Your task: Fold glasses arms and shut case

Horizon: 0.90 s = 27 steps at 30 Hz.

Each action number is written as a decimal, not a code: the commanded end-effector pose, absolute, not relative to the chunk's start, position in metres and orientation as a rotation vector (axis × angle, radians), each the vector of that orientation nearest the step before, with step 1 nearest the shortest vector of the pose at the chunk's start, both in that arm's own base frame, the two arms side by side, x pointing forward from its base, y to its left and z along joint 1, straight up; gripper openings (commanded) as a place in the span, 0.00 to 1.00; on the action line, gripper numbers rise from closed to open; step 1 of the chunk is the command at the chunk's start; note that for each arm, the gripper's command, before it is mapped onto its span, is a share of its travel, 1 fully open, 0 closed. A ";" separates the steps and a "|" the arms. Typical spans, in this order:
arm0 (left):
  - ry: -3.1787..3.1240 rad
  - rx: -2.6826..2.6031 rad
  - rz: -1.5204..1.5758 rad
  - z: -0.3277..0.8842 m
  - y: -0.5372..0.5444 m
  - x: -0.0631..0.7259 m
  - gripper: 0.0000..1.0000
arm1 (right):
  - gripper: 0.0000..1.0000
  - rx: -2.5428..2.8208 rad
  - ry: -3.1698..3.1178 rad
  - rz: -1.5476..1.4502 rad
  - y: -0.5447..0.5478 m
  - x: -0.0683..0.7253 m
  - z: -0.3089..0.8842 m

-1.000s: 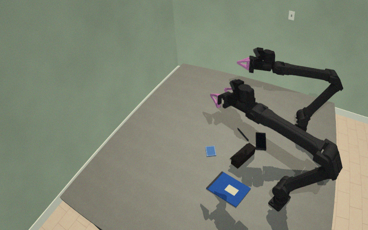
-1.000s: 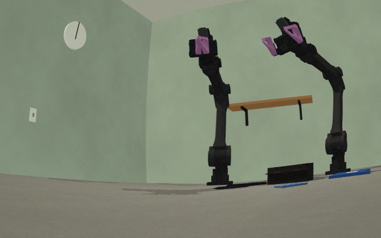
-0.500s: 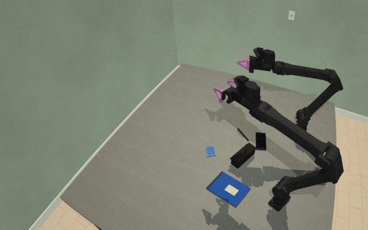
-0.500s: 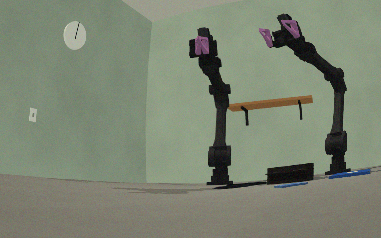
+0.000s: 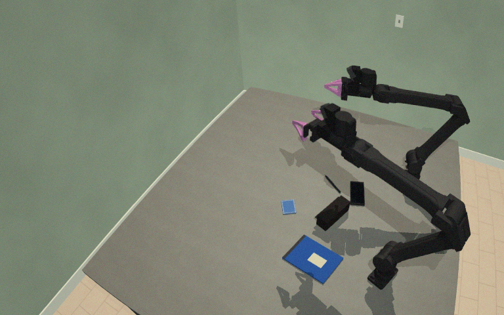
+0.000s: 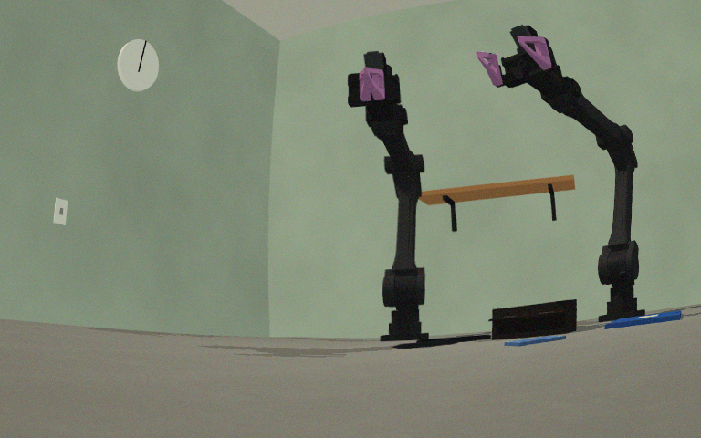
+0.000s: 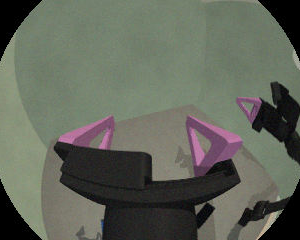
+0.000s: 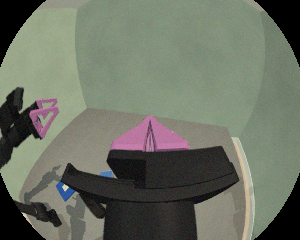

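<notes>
The black glasses case [image 5: 332, 212] lies on the table in front of the nearer arm's base; it also shows in the exterior view [image 6: 533, 318]. It looks shut, and I see no glasses. My left gripper [image 5: 305, 125] is open and empty, raised high above the table and far from the case; it also shows in the exterior view [image 6: 512, 62] and in the left wrist view [image 7: 153, 140]. My right gripper [image 5: 333, 86] is shut on nothing, held high near the far edge of the table; it also shows in the exterior view [image 6: 371, 84] and in the right wrist view [image 8: 150, 136].
A black phone [image 5: 357, 192] and a pen [image 5: 332, 183] lie just behind the case. A small blue card [image 5: 288, 206] lies to its left. A blue notebook [image 5: 312, 258] lies in front. A wooden shelf [image 6: 498, 190] hangs on the wall.
</notes>
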<state>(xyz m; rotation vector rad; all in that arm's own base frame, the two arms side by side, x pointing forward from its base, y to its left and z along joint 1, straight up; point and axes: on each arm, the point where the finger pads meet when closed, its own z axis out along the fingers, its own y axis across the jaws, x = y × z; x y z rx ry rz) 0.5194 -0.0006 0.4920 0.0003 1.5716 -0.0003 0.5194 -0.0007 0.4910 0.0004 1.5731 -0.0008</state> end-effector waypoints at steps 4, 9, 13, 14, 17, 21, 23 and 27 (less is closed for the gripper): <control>1.535 -0.010 -0.001 0.514 0.003 0.513 1.00 | 0.00 -0.011 1.535 0.002 0.004 0.519 0.513; 1.546 -0.010 0.000 0.507 0.003 0.516 1.00 | 0.00 -0.008 1.529 0.002 0.003 0.519 0.516; 1.549 -0.010 0.000 0.505 0.003 0.517 1.00 | 0.00 -0.007 1.526 0.002 0.002 0.520 0.518; 1.535 -0.005 0.000 0.513 0.002 0.517 1.00 | 0.00 -0.004 1.526 0.002 0.001 0.519 0.518; 1.555 -0.010 0.001 0.501 0.004 0.519 1.00 | 0.00 -0.006 1.522 0.003 0.002 0.520 0.520; 1.556 -0.010 0.001 0.501 0.003 0.520 1.00 | 0.00 -0.005 1.517 0.004 0.002 0.521 0.522; 1.556 -0.010 0.001 0.500 0.004 0.521 1.00 | 0.00 -0.004 1.515 0.004 0.001 0.521 0.523; 1.560 -0.009 0.002 0.498 0.003 0.522 1.00 | 0.00 -0.002 1.509 0.004 0.001 0.521 0.526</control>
